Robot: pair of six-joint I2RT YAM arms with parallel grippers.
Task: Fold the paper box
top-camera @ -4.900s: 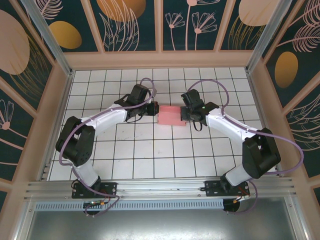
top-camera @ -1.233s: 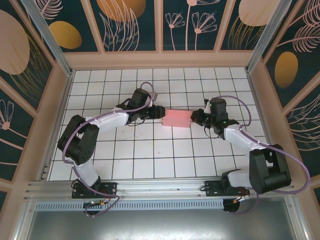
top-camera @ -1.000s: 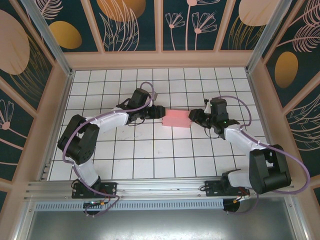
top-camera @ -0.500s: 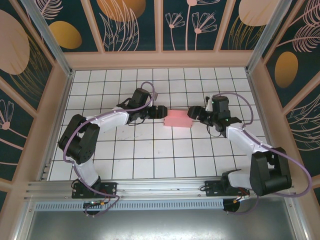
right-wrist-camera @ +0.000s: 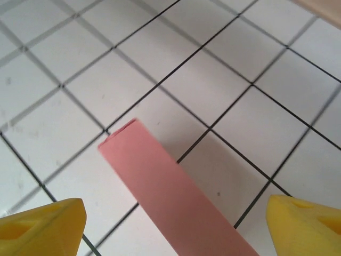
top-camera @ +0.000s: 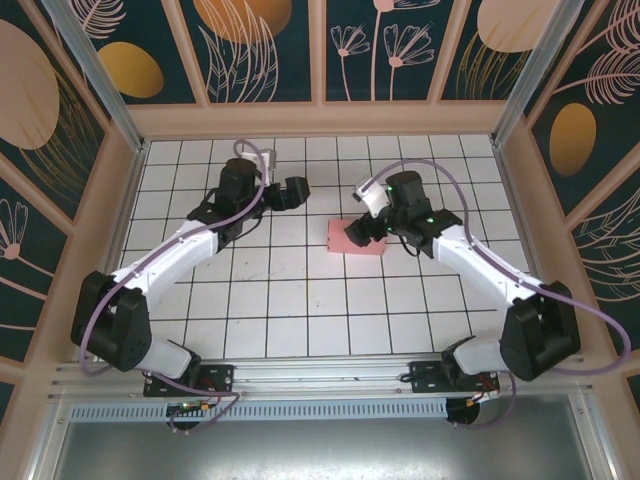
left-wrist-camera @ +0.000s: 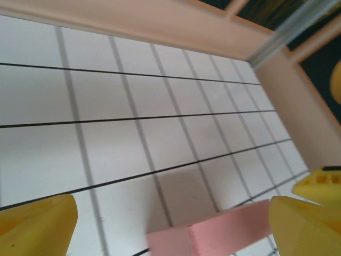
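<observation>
On the floor, box: pink, closed into a flat rectangle, lying free near the middle of the floor. From above no flap is seen standing up.
Box, left wrist view: one long edge and a corner are seen low in frame, resting on the tiles.
Box, right wrist view: a narrow pink face is seen running away between the fingers. A thin seam is made out at its far end.
Left gripper: released. It is raised and drawn back to the far left of the box, well apart from it. The yellow fingers are spread wide and nothing is gripped.
Right gripper: released. It is hung above the box's right end, pointed down at it. The fingers are spread to either side of the box, and neither is seen touching it.
Change: a second ago both grippers were held at the box's two short ends. Both have since been lifted off: the left was pulled away and the right swung over the top. The box has been left about where it was.
Meaning: pressing of the ends is judged finished, and the fold appears done or nearly so.
Watch: the end seam may spring open now that it is unpressed. Whether the tabs are tucked cannot be told from above.
</observation>
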